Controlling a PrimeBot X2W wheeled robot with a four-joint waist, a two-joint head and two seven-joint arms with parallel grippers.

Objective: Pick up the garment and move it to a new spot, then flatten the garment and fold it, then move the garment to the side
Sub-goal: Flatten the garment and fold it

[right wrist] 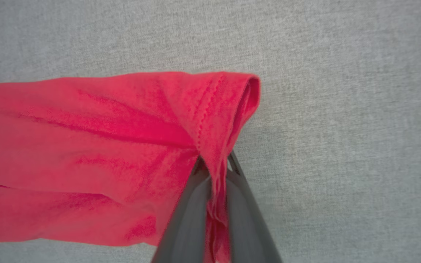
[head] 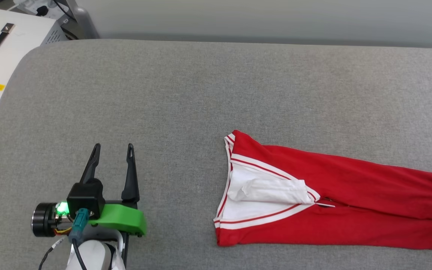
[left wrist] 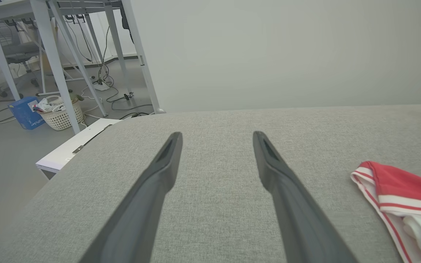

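Near the front edge of the grey padded table (head: 201, 82), on its left side, the left gripper (head: 113, 146) hovers with fingers spread wide and nothing between them. Toward the right side, the red shirt (head: 351, 187) lies stretched out, its white sleeve facing the table's middle. The right gripper (right wrist: 216, 160), fingers pressed together, pinches the shirt's red hem. A white case (head: 9, 48) sits beyond the far left corner.
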